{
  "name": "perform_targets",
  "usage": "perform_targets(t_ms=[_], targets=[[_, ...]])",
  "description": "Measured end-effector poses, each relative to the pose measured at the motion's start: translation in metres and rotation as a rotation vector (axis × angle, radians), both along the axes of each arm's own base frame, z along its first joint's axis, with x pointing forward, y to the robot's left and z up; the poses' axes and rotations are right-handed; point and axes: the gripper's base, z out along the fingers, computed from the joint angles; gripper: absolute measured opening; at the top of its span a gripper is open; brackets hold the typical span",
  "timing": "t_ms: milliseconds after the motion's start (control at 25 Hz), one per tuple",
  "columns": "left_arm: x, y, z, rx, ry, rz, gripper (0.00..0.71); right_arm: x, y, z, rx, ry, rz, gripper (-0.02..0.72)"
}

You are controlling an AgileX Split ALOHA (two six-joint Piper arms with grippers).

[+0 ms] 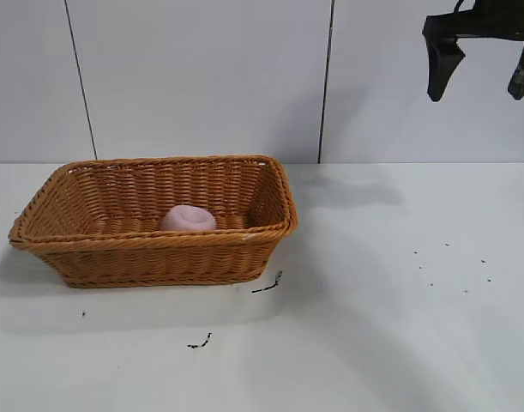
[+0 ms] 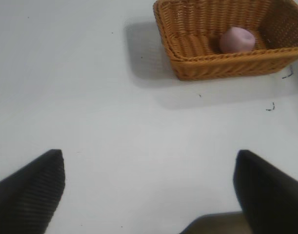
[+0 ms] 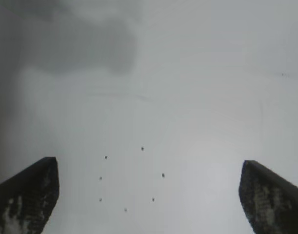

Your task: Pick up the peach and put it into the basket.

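Peach (image 1: 188, 219) down inside the basket (image 1: 159, 253), on its floor toward the near wall, well apart from both hands. Right hand (image 1: 483, 64) high at the far right, above the tabletop (image 1: 399, 300), fingers spread wide with nothing between them; peach far to its left and much lower. Left hand (image 2: 149, 190) out of the exterior view, seen only through its own wrist camera: two dark fingers parted wide over bare tabletop, empty, basket and peach well away from it.

One peach. One basket. Two hands, both open and holding nothing. Two small dark scraps (image 1: 268, 285) on the tabletop, one just off the basket's near right corner, the other nearer and left of that. A scatter of tiny dark specks (image 1: 450, 270) at the right, below the right hand.

Basket at the left of the tabletop, rim unbroken all round, left end close to the frame edge. Wide bare surface right of the basket and in front of it.
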Motion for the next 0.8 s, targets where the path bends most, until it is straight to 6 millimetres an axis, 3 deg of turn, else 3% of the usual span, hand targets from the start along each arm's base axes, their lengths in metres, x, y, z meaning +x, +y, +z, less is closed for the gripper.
perform_targets(t_ms=[200, 520, 800], targets=[[0.0, 0.0, 0.0, 0.0, 0.0, 0.0, 0.692, -0.091, -0.003, 0.013, 0.007, -0.042, -0.002, 0.689], [0.0, 0.0, 0.0, 0.0, 0.0, 0.0, 0.692, -0.216, -0.008, -0.01, 0.005, -0.197, -0.014, 0.689], [0.0, 0.0, 0.0, 0.0, 0.0, 0.0, 0.692, -0.29, -0.01, -0.035, 0.031, -0.625, -0.027, 0.689]])
